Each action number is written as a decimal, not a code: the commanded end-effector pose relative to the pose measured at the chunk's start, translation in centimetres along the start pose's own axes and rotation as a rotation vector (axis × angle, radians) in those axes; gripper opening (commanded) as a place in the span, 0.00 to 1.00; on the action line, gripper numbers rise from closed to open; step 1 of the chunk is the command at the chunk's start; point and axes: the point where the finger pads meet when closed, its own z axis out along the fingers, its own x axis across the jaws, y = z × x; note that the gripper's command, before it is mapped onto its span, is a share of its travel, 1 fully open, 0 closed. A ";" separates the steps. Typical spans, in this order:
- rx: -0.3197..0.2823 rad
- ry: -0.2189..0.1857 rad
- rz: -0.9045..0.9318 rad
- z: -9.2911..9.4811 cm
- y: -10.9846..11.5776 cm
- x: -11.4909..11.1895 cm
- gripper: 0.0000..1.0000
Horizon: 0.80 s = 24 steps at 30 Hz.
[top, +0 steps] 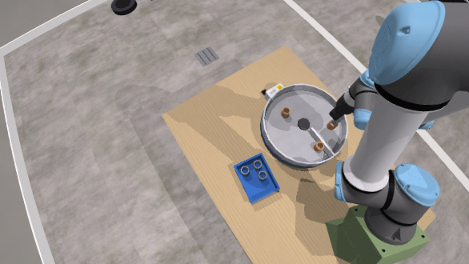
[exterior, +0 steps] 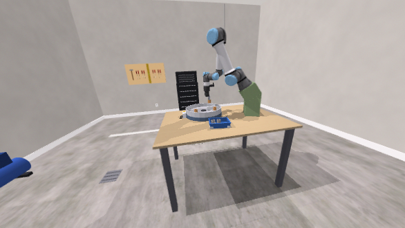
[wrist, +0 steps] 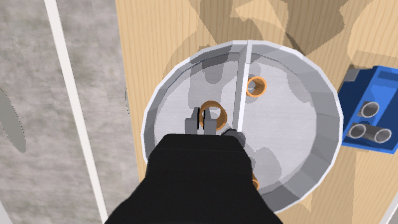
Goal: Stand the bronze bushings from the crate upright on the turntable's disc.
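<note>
My gripper is shut on the wall of a bronze bushing, its open end up, and holds it above the disc. A second bronze bushing stands upright on the disc, mostly hidden by the gripper in the wrist view. A third bronze bushing stands upright on the disc near the divider bar. The blue crate holds three steel bushings and no visible bronze one.
The dark hub is at the disc's centre. A pale divider bar runs from it to the raised rim. The rim surrounds the disc. A small white box is attached outside the rim. The crate is beside the turntable.
</note>
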 end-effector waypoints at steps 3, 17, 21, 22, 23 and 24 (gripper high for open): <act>-0.001 -0.001 0.000 0.0 0.1 -0.1 0.00; -0.001 -0.001 0.000 0.0 0.1 -0.1 0.00; -0.001 0.000 -0.001 0.2 0.1 0.0 0.00; -0.001 0.000 -0.001 0.3 0.1 0.0 0.00; -0.001 0.000 -0.001 0.6 0.1 0.0 0.00; -0.001 0.000 -0.001 0.8 0.1 0.0 0.00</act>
